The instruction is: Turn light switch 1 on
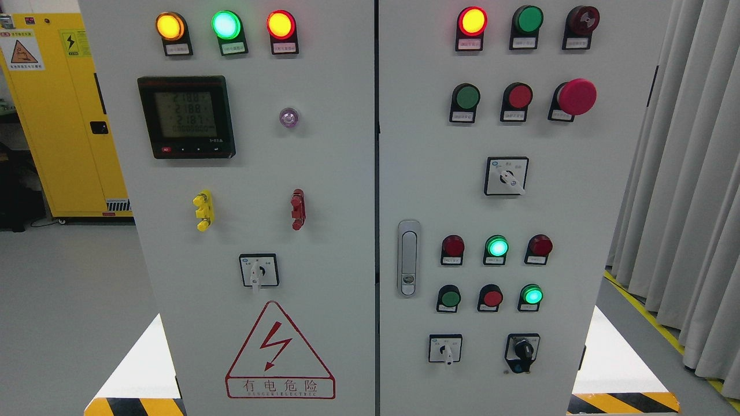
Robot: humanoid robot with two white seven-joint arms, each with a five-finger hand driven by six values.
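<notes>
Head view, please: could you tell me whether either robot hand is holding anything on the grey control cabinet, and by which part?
Nothing is held: neither hand is in view, and the grey control cabinet stands untouched.

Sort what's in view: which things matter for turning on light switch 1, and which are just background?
Job: control cabinet; its rotary switches and push buttons. Labels are too small to say which is switch 1.
Background: yellow cabinet, curtain, striped floor tape. No hand in view.
</notes>
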